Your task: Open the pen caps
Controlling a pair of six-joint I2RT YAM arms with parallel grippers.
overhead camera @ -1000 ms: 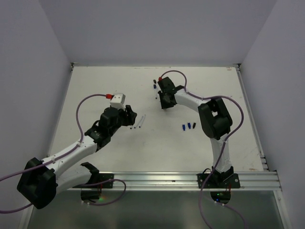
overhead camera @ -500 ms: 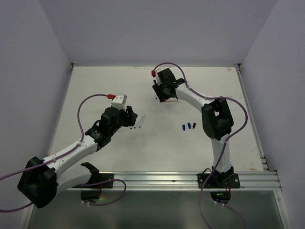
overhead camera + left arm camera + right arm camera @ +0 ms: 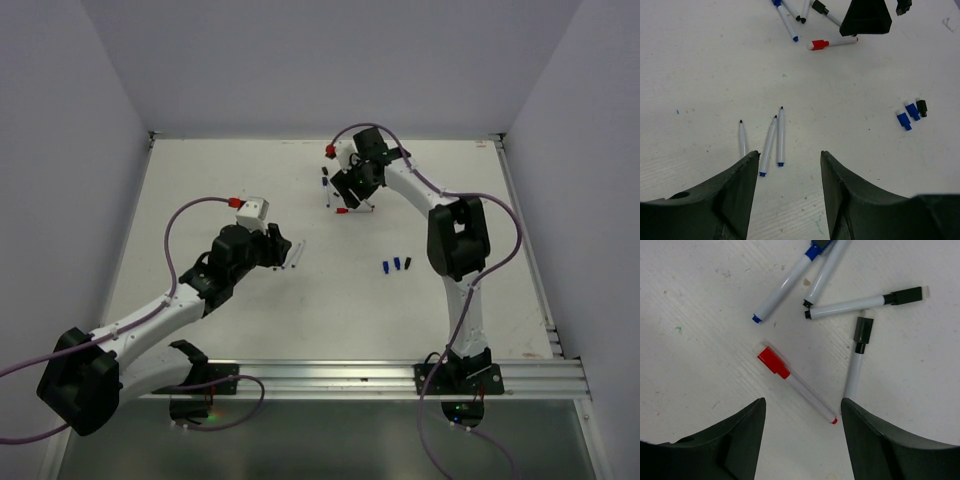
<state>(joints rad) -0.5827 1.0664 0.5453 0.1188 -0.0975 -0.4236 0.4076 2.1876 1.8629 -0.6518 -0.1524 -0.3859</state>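
Drawn up and back toward the far wall over the past second, the right arm (image 3: 455, 235) now hangs above a red-capped pen (image 3: 797, 384). The pen lies flat on the white bench (image 3: 200, 180). The right jaws stand spread and empty, one finger to each side of the pen in the wrist view, neither touching it. The left arm (image 3: 165, 310) has kept its place.

The red cap (image 3: 773, 362) is seated on its barrel. Just beyond the red-capped pen, on its far side, lie more pens in a loose fan. One is a blue-capped pen (image 3: 787, 282) with its blue cap (image 3: 814, 250) on. Two others wear black caps (image 3: 905, 295), both in place. One further barrel runs out of the wrist view at its top end.

Three loose caps (image 3: 912, 112), two blue and one black, sit side by side well apart from the red-capped pen, nearer the arm bases and toward the right arm's side. Three bare barrels (image 3: 769, 145) lie almost parallel, also well apart from the red-capped pen, nearer the bases on the left arm's side. The left jaws hover over them, spread wide and gripping nothing.
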